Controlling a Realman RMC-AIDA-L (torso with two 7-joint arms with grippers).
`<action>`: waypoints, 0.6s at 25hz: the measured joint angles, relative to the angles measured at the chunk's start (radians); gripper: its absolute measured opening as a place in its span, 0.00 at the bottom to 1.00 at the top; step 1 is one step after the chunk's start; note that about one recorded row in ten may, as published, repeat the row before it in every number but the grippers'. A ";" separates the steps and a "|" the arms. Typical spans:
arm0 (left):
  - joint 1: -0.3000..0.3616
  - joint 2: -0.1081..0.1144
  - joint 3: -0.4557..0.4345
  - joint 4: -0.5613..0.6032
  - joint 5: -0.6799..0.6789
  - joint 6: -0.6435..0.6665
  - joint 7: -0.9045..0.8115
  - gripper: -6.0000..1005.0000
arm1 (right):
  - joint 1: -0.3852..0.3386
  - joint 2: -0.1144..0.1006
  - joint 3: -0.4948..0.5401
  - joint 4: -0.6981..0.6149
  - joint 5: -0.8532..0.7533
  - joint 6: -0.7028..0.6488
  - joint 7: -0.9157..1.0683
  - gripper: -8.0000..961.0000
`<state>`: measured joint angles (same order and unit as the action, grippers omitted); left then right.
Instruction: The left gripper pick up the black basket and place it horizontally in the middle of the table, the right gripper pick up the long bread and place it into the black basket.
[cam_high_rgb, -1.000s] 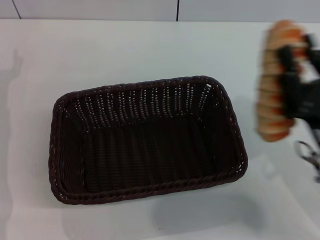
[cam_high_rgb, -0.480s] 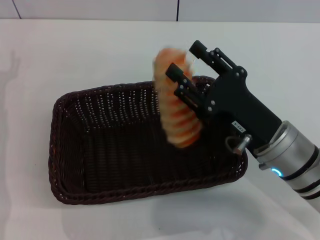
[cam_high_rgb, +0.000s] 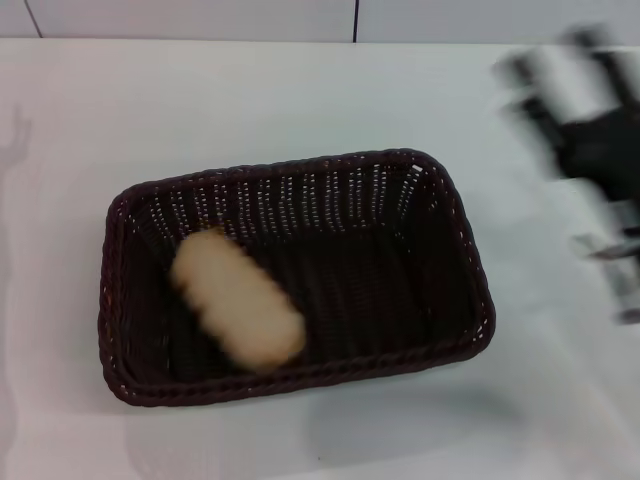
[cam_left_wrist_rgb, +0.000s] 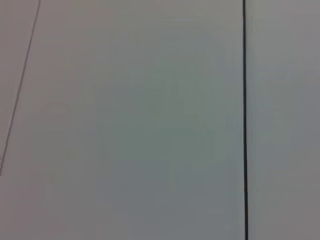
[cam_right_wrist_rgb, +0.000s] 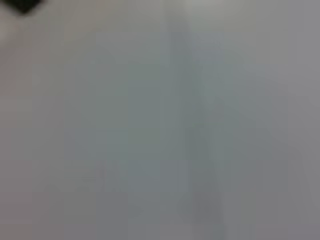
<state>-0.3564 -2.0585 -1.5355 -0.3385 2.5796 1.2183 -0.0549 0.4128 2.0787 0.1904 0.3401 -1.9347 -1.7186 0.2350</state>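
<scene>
Setting: robot test bench or lab, not a lived-in room.
Worktop: plain white, bare apart from the props.
Backdrop: pale wall panels split by dark vertical seams.
Props: one black basket holding a long bread, laid out as a staged exercise.
Machinery: blurred robot arm at the right edge.

A dark woven wicker weave with a braided rim is shown by the black basket, rough and faintly glossy. The long bread inside appears matt, pale and smooth. The table is seen as plain, smooth white.
</scene>
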 joint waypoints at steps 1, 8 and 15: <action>0.003 0.000 0.000 0.000 0.000 0.000 0.001 0.83 | -0.036 0.000 0.082 -0.014 0.000 -0.013 0.002 0.82; 0.027 0.000 -0.016 0.008 -0.003 0.002 0.002 0.83 | -0.223 0.004 0.486 -0.076 0.063 -0.043 0.006 0.84; 0.036 -0.002 -0.030 0.040 -0.004 0.000 0.003 0.83 | -0.301 0.009 0.524 -0.105 0.291 -0.058 0.006 0.84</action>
<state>-0.3204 -2.0603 -1.5650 -0.2987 2.5761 1.2182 -0.0515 0.1118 2.0873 0.7148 0.2348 -1.6441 -1.7767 0.2409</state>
